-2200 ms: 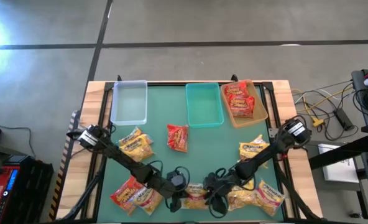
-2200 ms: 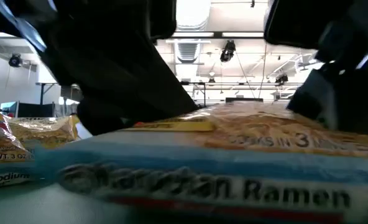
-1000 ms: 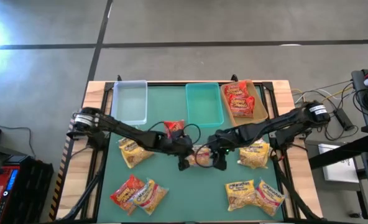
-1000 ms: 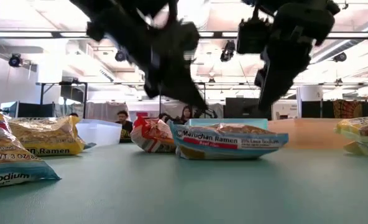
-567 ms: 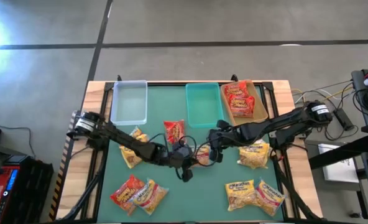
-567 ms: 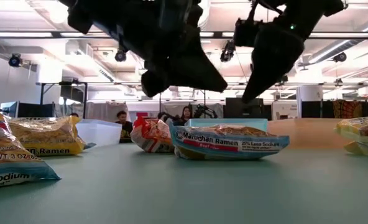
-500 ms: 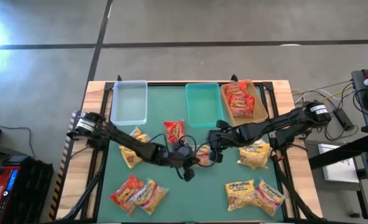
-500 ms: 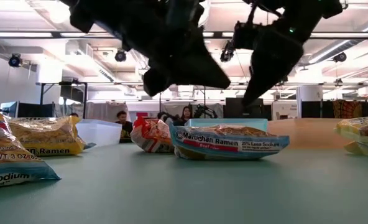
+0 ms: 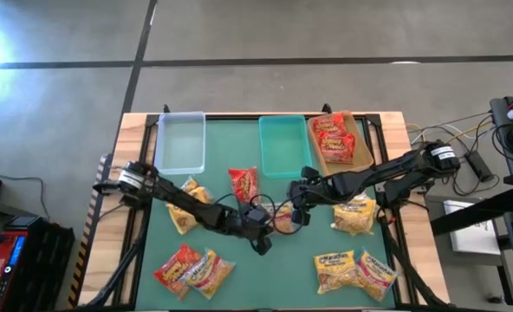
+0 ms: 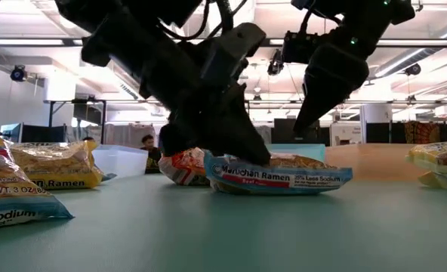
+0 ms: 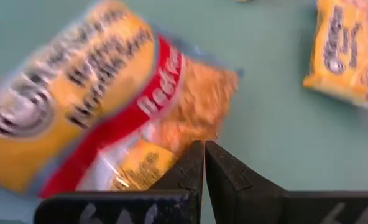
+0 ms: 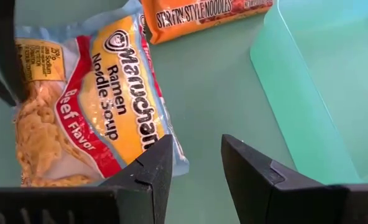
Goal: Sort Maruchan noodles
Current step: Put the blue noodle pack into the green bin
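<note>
A Maruchan beef packet [image 9: 282, 217], yellow with a red band and a blue edge, lies flat on the green mat mid-table [image 10: 280, 175]. My left gripper [image 11: 204, 146] is shut and slants down onto that packet's end [image 10: 255, 154]. My right gripper [image 12: 196, 155] hangs open just above and beside the packet [image 10: 311, 113], with only bare mat between its fingers. A red packet [image 9: 246, 184] lies behind, and other yellow packets lie at the left [image 9: 188, 206] and right [image 9: 353, 215]. The tan bin [image 9: 360, 147] holds red packets. My left gripper meets the beef packet with its shut fingertips [image 11: 195, 155] at the clear end where the noodles show [image 11: 193, 121]. The fingers slant down from the table's left and near side. In the low view the tip sits on the top of the packet's left end [image 10: 242, 162]. The packet lies flat on the mat.
A clear bin [image 9: 180, 143] and a teal bin [image 9: 284, 146] stand along the far edge beside the tan one. More packets lie near the front left [image 9: 191, 269] and front right [image 9: 356, 270]. People show in the room beyond the table [image 10: 148, 143].
My left gripper has moved toward the table's far edge, rolling its wrist, until its shut tip reached the beef packet's end. My right gripper has turned at the wrist while moving up and toward the far edge. The packet has moved from the near edge to mid-table.
</note>
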`<action>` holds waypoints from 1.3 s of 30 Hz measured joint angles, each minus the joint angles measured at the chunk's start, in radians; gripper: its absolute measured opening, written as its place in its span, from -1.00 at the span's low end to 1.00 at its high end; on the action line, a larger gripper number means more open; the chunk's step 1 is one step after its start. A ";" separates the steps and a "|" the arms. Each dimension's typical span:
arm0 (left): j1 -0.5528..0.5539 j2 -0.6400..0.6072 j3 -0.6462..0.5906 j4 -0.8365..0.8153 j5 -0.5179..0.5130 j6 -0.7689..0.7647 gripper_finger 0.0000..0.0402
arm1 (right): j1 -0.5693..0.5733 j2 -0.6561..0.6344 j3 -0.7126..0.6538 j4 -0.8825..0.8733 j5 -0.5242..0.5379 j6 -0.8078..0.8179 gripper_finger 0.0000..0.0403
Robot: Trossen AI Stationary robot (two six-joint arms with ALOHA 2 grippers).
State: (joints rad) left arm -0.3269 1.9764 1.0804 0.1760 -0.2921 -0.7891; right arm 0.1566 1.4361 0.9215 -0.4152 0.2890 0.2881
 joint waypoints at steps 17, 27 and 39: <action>-0.038 -0.007 -0.013 -0.195 -0.041 -0.056 -1.00 | -0.011 -0.001 0.000 0.005 0.079 0.049 -0.37; -0.054 -0.019 0.066 -0.170 -0.074 0.070 -1.00 | -0.025 -0.002 0.000 0.000 0.080 0.008 -0.37; -0.042 0.052 0.076 -0.174 -0.142 0.037 -1.00 | -0.031 -0.002 0.000 0.004 0.087 -0.022 -0.37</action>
State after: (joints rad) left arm -0.3688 2.0282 1.1568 0.0022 -0.4344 -0.7516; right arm 0.1253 1.4345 0.9218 -0.4112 0.3758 0.2661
